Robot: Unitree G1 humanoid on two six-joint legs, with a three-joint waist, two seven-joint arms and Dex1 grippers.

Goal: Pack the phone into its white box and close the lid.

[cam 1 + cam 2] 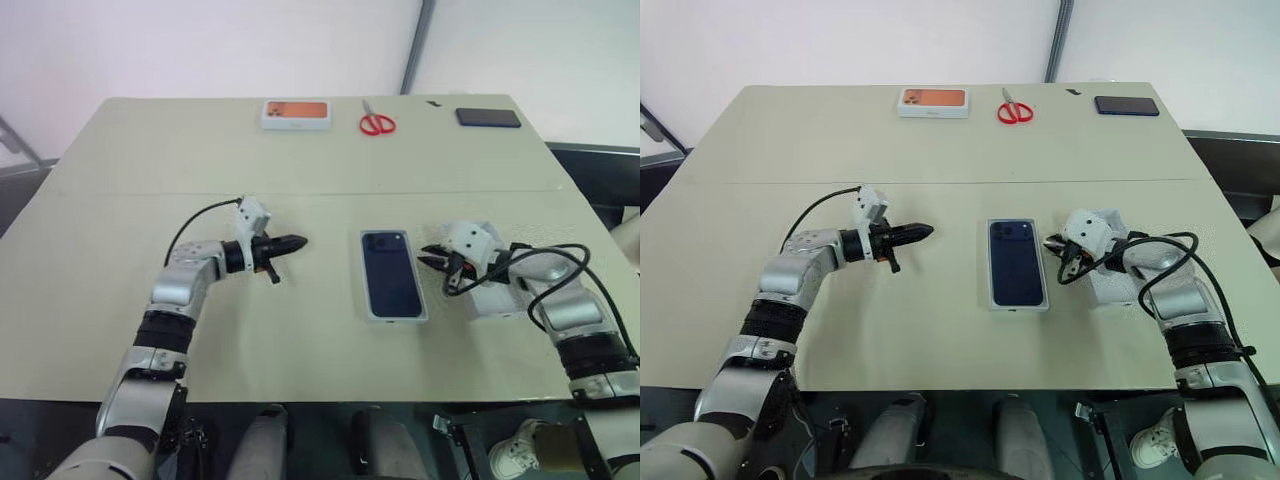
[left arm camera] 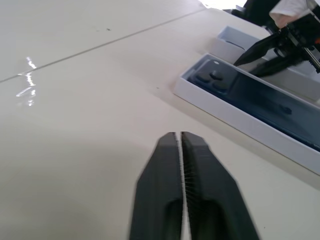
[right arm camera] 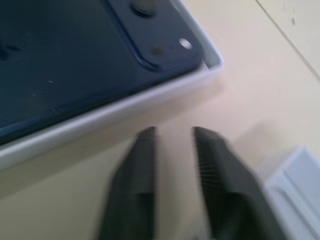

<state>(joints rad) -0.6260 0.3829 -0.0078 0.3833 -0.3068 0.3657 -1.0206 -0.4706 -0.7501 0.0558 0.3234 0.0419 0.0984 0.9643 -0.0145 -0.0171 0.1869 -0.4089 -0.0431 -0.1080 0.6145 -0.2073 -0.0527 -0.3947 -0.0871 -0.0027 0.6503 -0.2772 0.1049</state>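
The dark navy phone (image 1: pixel 391 272) lies back up in the shallow white box (image 1: pixel 366 300) at the table's middle, its camera cluster toward the far end. To the box's right my right gripper (image 1: pixel 428 257) hovers open just off the box's edge; in the right wrist view nothing lies between its fingers (image 3: pixel 137 150), which point at the box wall (image 3: pixel 100 120). The white lid (image 1: pixel 495 303) rests on the table under my right wrist. My left gripper (image 1: pixel 298 241) is shut and empty, left of the box and apart from it, pointing toward it.
Along the far edge sit a white box picturing an orange phone (image 1: pixel 296 113), red scissors (image 1: pixel 377 122) and a black phone (image 1: pixel 488 117). A seam crosses the table (image 1: pixel 120 300) behind both arms.
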